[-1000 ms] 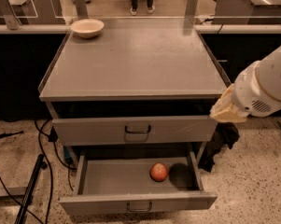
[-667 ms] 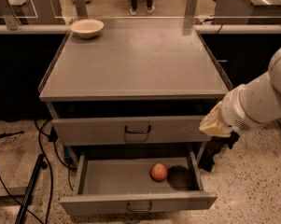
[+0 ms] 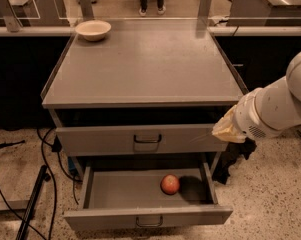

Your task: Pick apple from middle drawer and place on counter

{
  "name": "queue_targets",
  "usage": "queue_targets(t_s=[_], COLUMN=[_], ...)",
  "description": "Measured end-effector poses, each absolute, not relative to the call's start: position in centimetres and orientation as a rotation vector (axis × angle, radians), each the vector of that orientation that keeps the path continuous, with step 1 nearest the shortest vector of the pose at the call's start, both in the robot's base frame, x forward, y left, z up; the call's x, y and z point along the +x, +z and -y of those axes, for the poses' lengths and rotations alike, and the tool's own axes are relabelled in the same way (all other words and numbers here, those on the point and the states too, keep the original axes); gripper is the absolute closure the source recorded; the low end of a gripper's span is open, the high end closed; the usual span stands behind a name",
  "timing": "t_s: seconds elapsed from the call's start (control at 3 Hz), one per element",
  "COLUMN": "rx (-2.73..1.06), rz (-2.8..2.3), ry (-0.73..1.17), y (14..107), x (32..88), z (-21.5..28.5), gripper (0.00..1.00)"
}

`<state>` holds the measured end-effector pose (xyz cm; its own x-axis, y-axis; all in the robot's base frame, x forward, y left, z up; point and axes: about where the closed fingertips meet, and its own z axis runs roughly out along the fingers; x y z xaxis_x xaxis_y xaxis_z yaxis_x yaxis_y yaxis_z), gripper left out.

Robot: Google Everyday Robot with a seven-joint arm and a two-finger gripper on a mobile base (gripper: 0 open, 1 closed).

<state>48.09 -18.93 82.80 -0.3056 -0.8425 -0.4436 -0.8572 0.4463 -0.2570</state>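
1. apple (image 3: 170, 184) lies on the floor of the pulled-out middle drawer (image 3: 120, 191), right of centre, touching nothing.
2. gripper (image 3: 226, 130) hangs at the right end of the upper drawer (image 3: 105, 140) front, above the apple; grip state: cannot tell.
3. bowl (image 3: 93, 30) sits on the table (image 3: 145, 69), back-left corner.
4. cables (image 3: 45, 154) run over the floor on the left.

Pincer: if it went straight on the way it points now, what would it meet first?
Probably the upper drawer front: the pincer sits at its right end, pointing left. Depth is unclear; it could pass in front of it.
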Motion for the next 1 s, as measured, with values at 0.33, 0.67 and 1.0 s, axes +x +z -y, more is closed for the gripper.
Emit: queue_targets(t_s=[0.33, 0.67, 1.0], rx=[-1.418, -1.387, -1.343], rz=[-2.192, -2.202, -2.211], ry=[0.033, 0.038, 0.056], y=[81.4, 77.9, 73.6], x=[48.1, 48.2, 48.5], z=[18.9, 18.9, 18.6], gripper=[1.0, 1.0, 1.0])
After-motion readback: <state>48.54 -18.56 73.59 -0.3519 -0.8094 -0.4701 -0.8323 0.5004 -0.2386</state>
